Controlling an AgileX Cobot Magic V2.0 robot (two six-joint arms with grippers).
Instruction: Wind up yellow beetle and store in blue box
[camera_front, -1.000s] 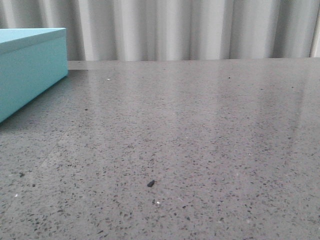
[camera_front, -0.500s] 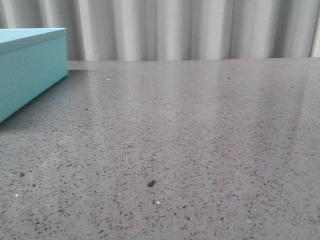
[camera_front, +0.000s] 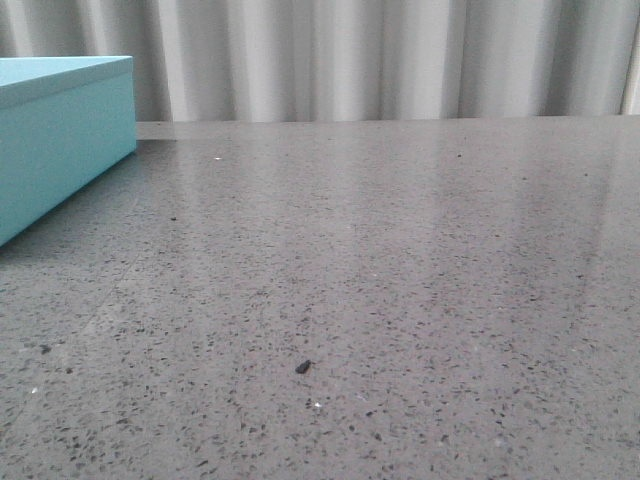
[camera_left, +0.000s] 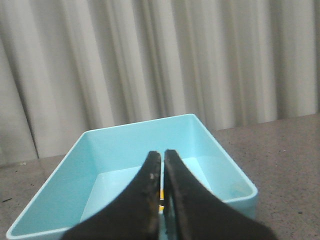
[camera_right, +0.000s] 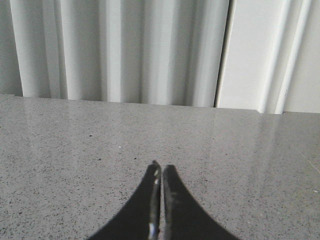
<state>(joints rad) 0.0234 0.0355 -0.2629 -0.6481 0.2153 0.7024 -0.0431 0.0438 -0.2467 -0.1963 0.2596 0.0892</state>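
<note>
Blue box, front camera: I see the blue box at the far left of the table, cut off by the frame edge, one long side and a strip of its top showing.
Blue box, left wrist camera: the same box is open, with no lid in view, and I look down into its pale interior over the near rim.
Left gripper: my left gripper points level toward the open box with its two dark fingers pressed almost together, only a thin slit between them; it is clenched.
Yellow beetle: I cannot see the car itself. A tiny yellow speck shows low in the slit between the left fingers, too small for me to say what it is or whether the fingers grip it.
Right gripper: my right gripper is also clenched, fingertips nearly touching, with nothing visible between them, above bare grey table.
Table: grey speckled stone; a small dark fleck lies near the middle front.
Backdrop: pale pleated curtain along the far edge.
</note>
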